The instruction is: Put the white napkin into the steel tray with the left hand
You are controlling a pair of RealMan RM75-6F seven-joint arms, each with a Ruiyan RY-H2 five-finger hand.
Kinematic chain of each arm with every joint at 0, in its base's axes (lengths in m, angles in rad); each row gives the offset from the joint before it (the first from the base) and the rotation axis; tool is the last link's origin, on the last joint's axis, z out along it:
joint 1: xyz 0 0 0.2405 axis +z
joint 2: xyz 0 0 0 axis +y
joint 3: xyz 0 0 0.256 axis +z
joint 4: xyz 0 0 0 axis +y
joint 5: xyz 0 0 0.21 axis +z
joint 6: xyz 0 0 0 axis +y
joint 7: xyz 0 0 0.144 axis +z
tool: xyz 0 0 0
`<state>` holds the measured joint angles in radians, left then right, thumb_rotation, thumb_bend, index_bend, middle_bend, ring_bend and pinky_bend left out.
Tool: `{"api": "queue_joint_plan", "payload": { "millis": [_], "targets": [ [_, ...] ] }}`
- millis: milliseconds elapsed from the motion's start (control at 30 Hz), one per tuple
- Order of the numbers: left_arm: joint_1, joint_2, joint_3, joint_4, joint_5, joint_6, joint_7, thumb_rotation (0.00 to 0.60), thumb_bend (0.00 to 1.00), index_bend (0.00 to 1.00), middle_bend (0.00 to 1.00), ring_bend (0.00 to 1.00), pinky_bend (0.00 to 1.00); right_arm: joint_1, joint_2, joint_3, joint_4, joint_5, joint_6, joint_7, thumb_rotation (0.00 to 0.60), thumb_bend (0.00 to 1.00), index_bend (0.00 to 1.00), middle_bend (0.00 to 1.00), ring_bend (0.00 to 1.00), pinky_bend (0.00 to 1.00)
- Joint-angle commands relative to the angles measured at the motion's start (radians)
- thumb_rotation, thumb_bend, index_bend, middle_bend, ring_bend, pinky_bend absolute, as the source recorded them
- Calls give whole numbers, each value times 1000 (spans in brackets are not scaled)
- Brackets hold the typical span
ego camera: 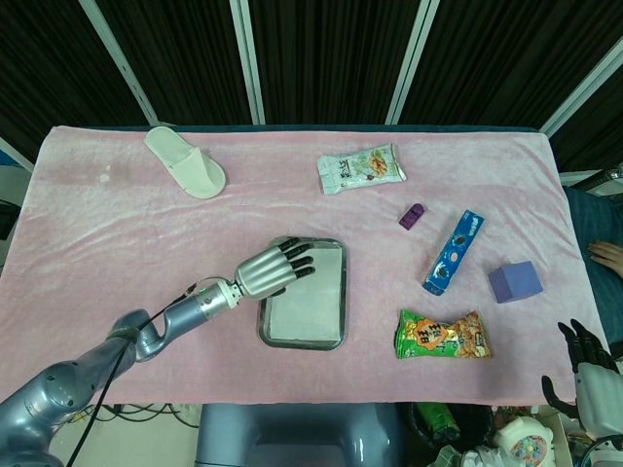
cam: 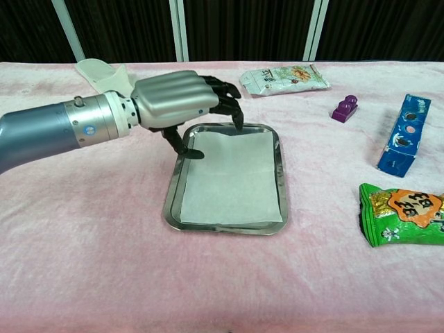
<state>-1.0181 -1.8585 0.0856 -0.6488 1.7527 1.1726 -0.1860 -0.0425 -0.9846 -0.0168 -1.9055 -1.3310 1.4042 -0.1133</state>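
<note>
The right hand (ego camera: 586,375) sits at the near right table edge, well apart from the steel tray (cam: 278,207), fingers apart, holding nothing. The white napkin (cam: 229,179) lies flat inside the tray. The left hand (cam: 179,104) hovers above the tray's far left corner, fingers loosely spread and empty, clear of the napkin. Right of the tray lies a green snack bag (cam: 406,214). Beyond the tray's far left lies a white slipper (ego camera: 185,161).

A robotics lab is showing: a table (ego camera: 117,233) is wearing a pink cloth, with black curtains (ego camera: 331,58) hanging just behind it.
</note>
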Motion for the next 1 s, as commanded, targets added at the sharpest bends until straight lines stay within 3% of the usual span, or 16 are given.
{"api": "queue_joint_plan", "payload": {
  "millis": [33, 167, 300, 333, 367, 600, 733, 1000],
  "targets": [
    [59, 76, -42, -100, -64, 25, 106, 600, 212, 297, 267, 114, 175, 0, -1, 1, 2, -1, 2, -1, 600, 357, 0, 0, 58, 164],
    [136, 187, -72, -256, -144, 31, 220, 600, 212, 277, 238, 109, 167, 0, 0, 3, 6, -5, 6, -4, 600, 356, 0, 0, 58, 164],
    [241, 341, -92, -488, -256, 45, 364, 600, 211, 264, 231, 106, 183, 0, 0, 6, 13, -11, 15, -7, 600, 356, 0, 0, 58, 165],
    [353, 437, -78, -585, -315, 132, 387, 600, 212, 265, 231, 105, 186, 1, 1, 5, 18, -19, 17, -15, 600, 356, 0, 0, 58, 165],
    [393, 483, -67, -651, -330, 161, 409, 600, 212, 264, 232, 103, 189, 2, 2, 4, 21, -24, 18, -17, 600, 356, 0, 0, 58, 165],
    [561, 654, -51, -914, -478, 246, 462, 600, 212, 253, 192, 52, 155, 7, 9, 0, 41, -58, 21, -23, 600, 336, 0, 0, 57, 162],
    [663, 711, -36, -991, -511, 321, 414, 600, 211, 243, 184, 35, 147, 9, 13, -3, 53, -78, 23, -15, 600, 317, 0, 0, 55, 159],
    [809, 725, 8, -989, -507, 369, 292, 600, 211, 227, 148, 0, 76, 7, 12, -7, 62, -108, 35, 1, 600, 317, 0, 0, 55, 150]
  ]
}}
